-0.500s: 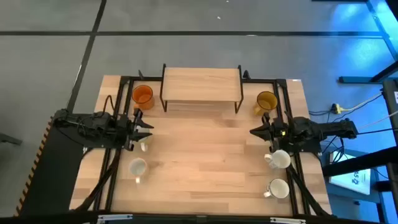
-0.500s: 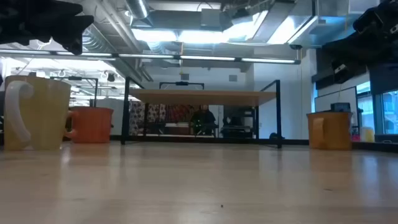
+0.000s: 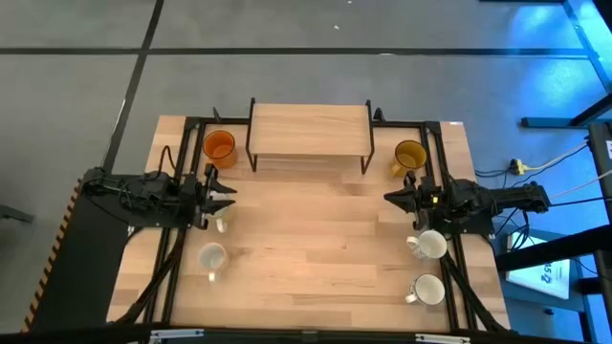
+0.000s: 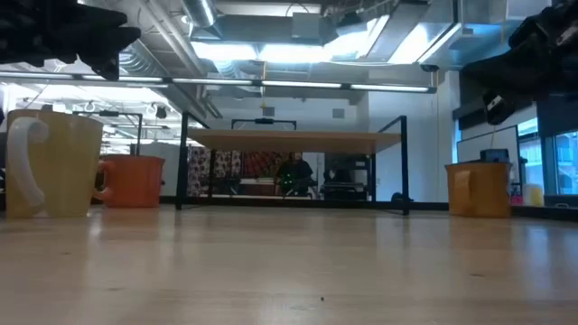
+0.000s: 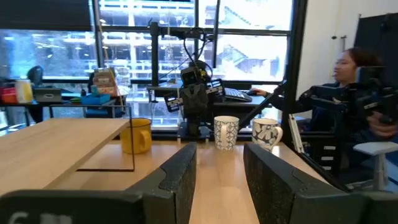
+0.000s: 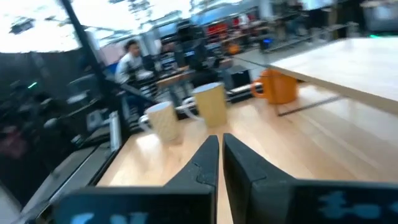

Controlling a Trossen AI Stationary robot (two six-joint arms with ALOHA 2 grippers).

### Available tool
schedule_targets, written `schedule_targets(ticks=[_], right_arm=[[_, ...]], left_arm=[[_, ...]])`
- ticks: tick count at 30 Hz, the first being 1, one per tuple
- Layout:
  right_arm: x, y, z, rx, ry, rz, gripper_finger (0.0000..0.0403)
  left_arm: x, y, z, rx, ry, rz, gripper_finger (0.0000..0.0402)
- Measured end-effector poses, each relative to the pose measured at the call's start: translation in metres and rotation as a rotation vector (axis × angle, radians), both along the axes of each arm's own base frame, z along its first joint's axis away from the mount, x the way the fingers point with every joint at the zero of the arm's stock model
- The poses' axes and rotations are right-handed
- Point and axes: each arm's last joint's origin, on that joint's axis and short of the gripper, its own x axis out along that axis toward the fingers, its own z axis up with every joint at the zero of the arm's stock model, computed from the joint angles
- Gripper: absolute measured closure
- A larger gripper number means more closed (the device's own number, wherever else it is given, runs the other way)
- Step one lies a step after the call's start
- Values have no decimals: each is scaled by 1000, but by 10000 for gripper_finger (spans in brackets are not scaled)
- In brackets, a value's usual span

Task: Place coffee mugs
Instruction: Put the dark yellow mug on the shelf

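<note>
Both grippers are hovering over the pale wood-grain counter [image 3: 316,239]: left gripper [image 3: 228,199] jaws parted near the round orange mug [image 3: 220,146], right gripper [image 3: 390,200] jaws pressed together beside the amber-yellow mug [image 3: 409,155].

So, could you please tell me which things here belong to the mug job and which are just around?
Job: orange mug, amber mug, near-left white mug, far-left white mug, far-right white mug, near-right white mug.
Just around: wooden shelf (perhaps the target), person beyond the table.

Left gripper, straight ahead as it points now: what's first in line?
Probably nothing on the tabletop: the open left gripper points across bare wood toward the right gripper, with the white patterned mug just off-line. Depth is uncertain.
</note>
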Motion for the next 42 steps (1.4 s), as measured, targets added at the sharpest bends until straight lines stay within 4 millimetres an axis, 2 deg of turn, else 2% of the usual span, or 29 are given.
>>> schedule_targets(ticks=[6, 12, 15, 22, 32, 37, 42], right_arm=[[-4, -6, 17, 82, -54, -188, 393], [-8, -15, 39, 112, -73, -509, 393], [-8, -17, 45, 112, -53, -634, 393], [-5, -21, 73, 139, -45, -852, 393], [1, -29, 120, 188, 23, -1037, 393], [18, -43, 124, 174, 120, -1018, 393], [28, -67, 121, 213, 314, -994, 393]], left_arm=[[0, 3, 0, 6, 5, 103, 274], [0, 3, 0, 10, 4, 114, 274], [-1, 5, 3, 62, -18, 176, 274], [-4, 8, 13, 149, -102, 301, 274], [-5, 9, 15, 133, -115, 337, 274], [-7, 12, 17, 47, -133, 410, 274], [-8, 13, 19, -83, -175, 440, 274]])
